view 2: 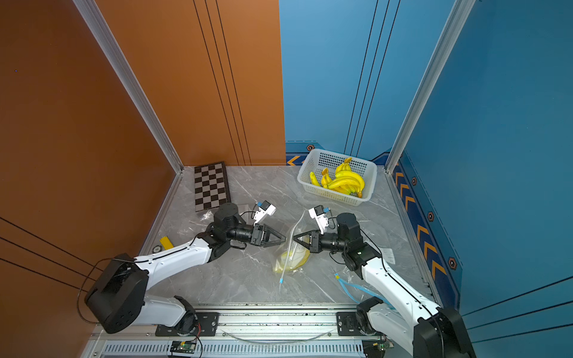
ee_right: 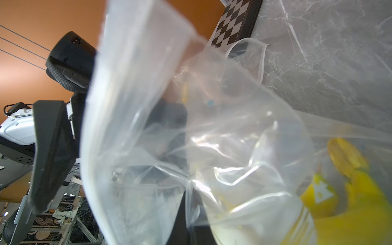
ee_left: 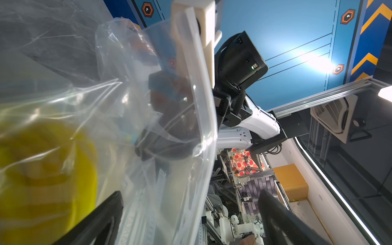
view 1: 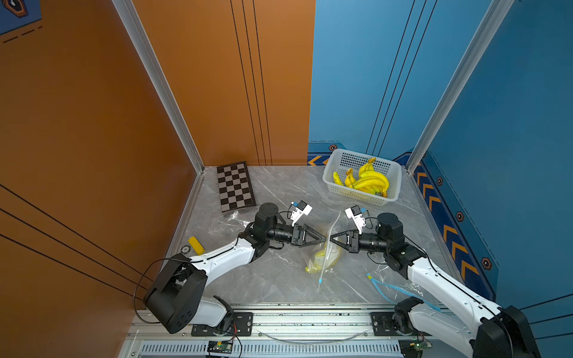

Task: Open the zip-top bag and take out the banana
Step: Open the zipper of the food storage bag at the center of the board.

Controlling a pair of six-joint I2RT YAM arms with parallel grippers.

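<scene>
- Bag (view 1: 325, 252) stands part-raised on the desk (view 1: 279, 279), banana (view 1: 317, 258) inside its lower part.
- Right tool (view 1: 331, 238) is clamped on the bag's film.
- Left tool (view 1: 324, 239), jaws wide, sits at the bag's opposite side, tips just beside it.

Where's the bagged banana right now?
In both top views the banana sits inside the zip-top bag, mid-scene, just nearer the arm bases than where the left gripper and right gripper meet.

Bright even light, wall (ee_left: 316, 61) glare, near bag (ee_right: 148, 127) blurred
</scene>
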